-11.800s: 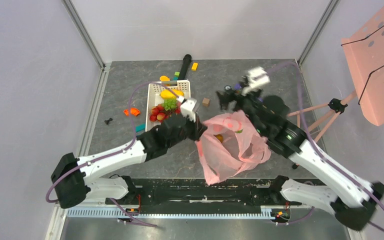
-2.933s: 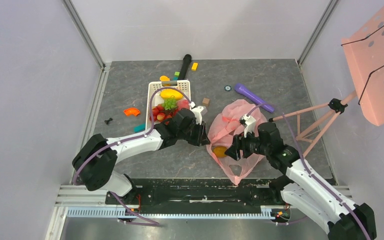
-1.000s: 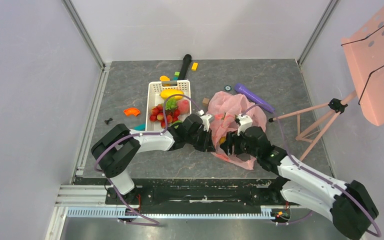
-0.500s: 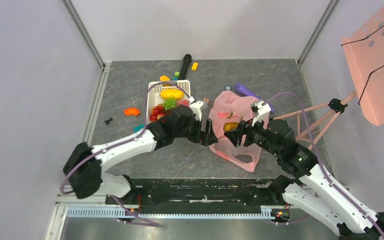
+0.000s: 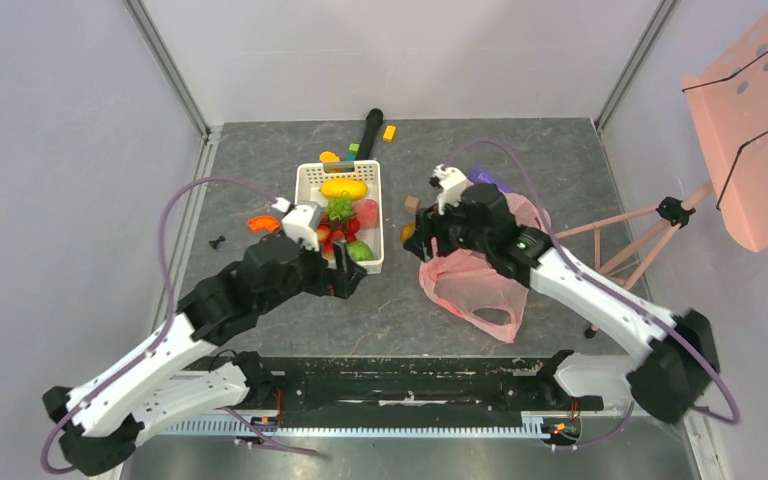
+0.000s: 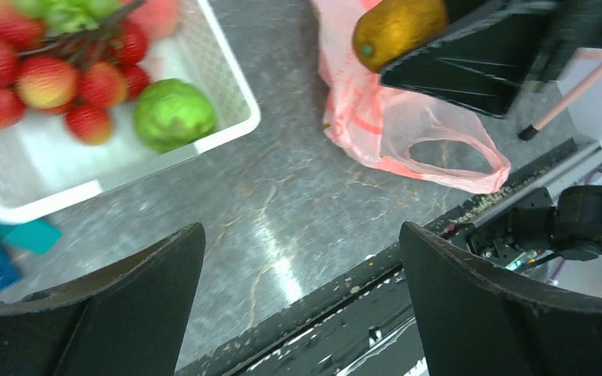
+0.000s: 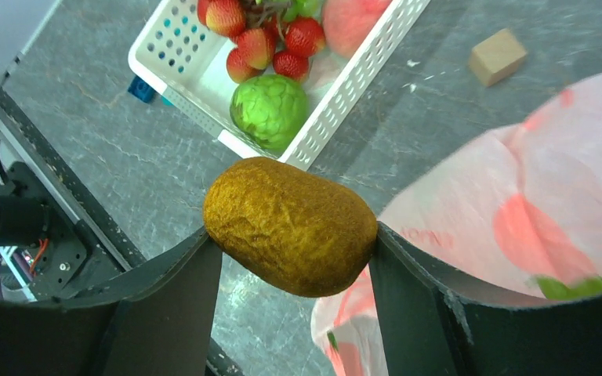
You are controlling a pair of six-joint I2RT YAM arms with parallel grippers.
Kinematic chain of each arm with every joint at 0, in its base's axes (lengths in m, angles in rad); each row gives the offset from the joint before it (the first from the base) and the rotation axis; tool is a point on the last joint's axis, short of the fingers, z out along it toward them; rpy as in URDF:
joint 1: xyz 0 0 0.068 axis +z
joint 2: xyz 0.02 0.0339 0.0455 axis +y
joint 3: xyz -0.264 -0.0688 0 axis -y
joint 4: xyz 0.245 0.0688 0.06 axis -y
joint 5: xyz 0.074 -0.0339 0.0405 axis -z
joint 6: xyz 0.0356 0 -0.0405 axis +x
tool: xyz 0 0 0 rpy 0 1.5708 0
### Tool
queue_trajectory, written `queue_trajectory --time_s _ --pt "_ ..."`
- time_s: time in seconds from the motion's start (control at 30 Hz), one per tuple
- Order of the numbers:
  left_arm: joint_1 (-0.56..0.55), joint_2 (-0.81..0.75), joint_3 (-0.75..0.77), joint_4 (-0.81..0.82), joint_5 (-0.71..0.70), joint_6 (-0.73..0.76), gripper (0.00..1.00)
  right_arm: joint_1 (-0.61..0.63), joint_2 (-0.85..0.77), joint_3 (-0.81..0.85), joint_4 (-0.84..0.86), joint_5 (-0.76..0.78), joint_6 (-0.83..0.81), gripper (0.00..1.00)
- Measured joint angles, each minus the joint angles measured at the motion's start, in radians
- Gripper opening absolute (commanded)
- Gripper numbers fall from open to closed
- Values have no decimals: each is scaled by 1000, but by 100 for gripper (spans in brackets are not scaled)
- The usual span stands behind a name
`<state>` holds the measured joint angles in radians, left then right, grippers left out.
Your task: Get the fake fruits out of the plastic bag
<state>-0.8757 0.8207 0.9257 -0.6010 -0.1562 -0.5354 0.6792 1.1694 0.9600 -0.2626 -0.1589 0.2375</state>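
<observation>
One fruit (image 7: pixel 290 227), perhaps kiwi, between right fingers (image 7: pixel 165 301); speck overhead.

No legible txt, labels, brands or nos. in any view. Faint red print on the plastic bag (image 7: pixel 517 196), approx. 4 o'clock from centre in right wrist view, is too blurred to read.

One bag (image 5: pixel 460 285). One basket (image 7: pixel 353 90). One brown fruit (image 7: pixel 290 227), one green cabbage (image 7: pixel 270 110), one peach (image 5: pixel 366 212), one yellow fruit (image 5: pixel 343 188), at least five berries (image 7: pixel 256 47). One tan cube (image 7: pixel 498 56) at the basket's 3 o'clock; one orange arch (image 5: pixel 263 224) at its 9 o'clock.
</observation>
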Motion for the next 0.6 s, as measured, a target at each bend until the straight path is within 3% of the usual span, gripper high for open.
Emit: queue_trajectory --time_s 0.27,0.6 --pt "1 -244 -11 -208 -185 -21 100 45 406 153 98 -101 -31 49" --pt "1 -258 -33 -284 -255 -21 100 84 660 350 160 -81 -41 62"
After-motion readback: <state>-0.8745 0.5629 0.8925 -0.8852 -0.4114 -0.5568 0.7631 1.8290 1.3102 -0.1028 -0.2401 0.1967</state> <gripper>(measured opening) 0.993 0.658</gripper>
